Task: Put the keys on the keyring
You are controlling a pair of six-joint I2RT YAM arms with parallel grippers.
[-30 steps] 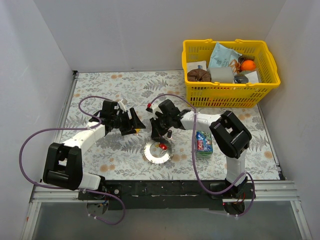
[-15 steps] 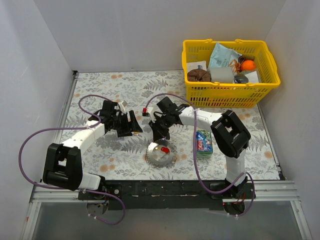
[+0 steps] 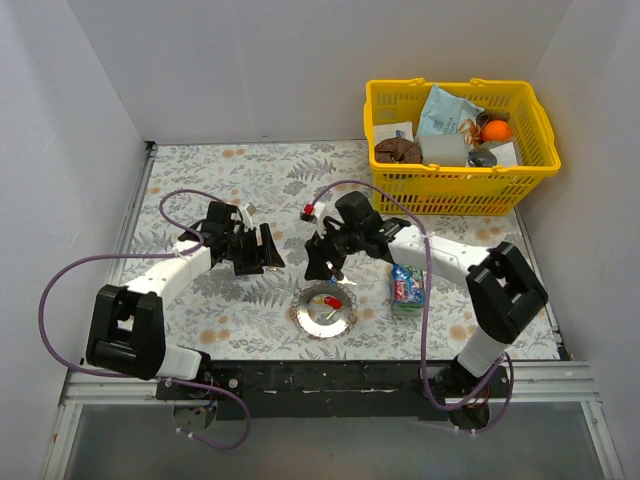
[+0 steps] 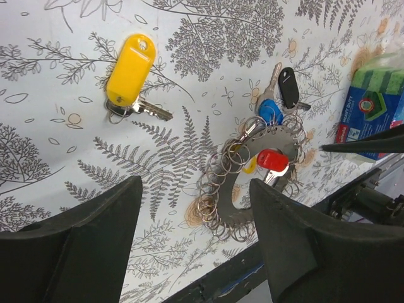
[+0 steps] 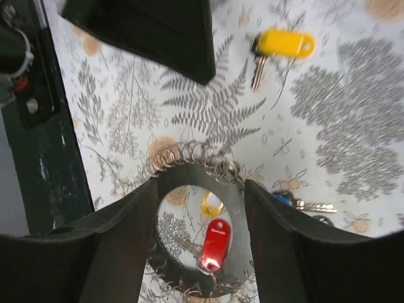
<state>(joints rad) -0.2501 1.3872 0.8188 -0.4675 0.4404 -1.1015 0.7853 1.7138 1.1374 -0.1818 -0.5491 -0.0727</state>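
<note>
The keyring is a flat silver ring edged with many small wire loops, lying on the fern-print table near its front edge; it also shows in the wrist views. A red-headed key and a small yellow tag lie in its opening. Blue and black keys lie beside it. A yellow-tagged key lies apart. My right gripper hovers open over the keyring. To the left, my left gripper stands open and holds nothing.
A blue-green snack packet lies just right of the keyring. A yellow basket with several items stands at the back right. The black front rail runs close in front of the keyring. White walls enclose the table.
My right gripper has gone from shut to open, and the keyring now lies flat on the table. The right arm's elbow swung to the right. The left arm barely moved.
</note>
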